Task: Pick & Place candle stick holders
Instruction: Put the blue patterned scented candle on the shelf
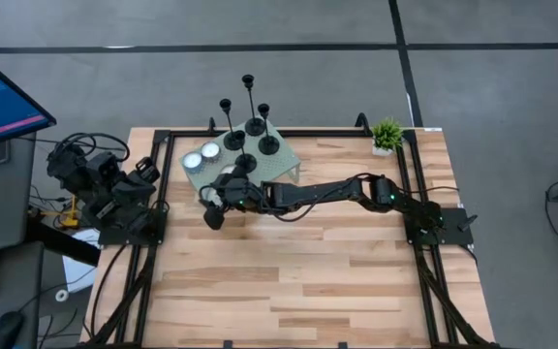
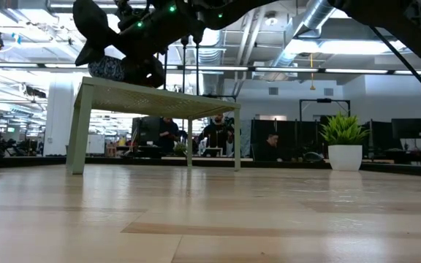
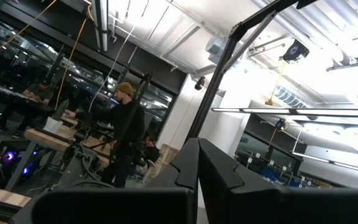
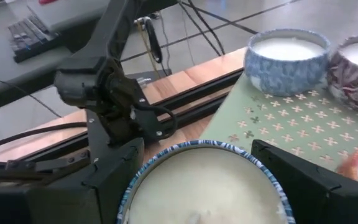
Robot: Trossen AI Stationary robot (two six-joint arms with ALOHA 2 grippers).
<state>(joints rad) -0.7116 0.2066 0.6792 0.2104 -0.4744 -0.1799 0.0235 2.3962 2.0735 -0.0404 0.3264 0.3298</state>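
Candle stick holders (image 1: 247,107): black throughout, bases, stems and cups alike. Stand (image 1: 284,155): pale green metal, perforated with small cross-shaped cut-outs. Candle between the right gripper's fingers (image 4: 201,186): white wax, tin rim patterned blue and white. Second candle (image 4: 286,55) on the stand: white wax, blue-and-white mottled tin. Third candle (image 4: 356,68): white wax, dark red-and-white patterned tin. Table (image 1: 289,271): light wood planks, black frame rails. Both arms were black. Potted plant (image 1: 387,134): green leaves, white pot. Floor was grey.
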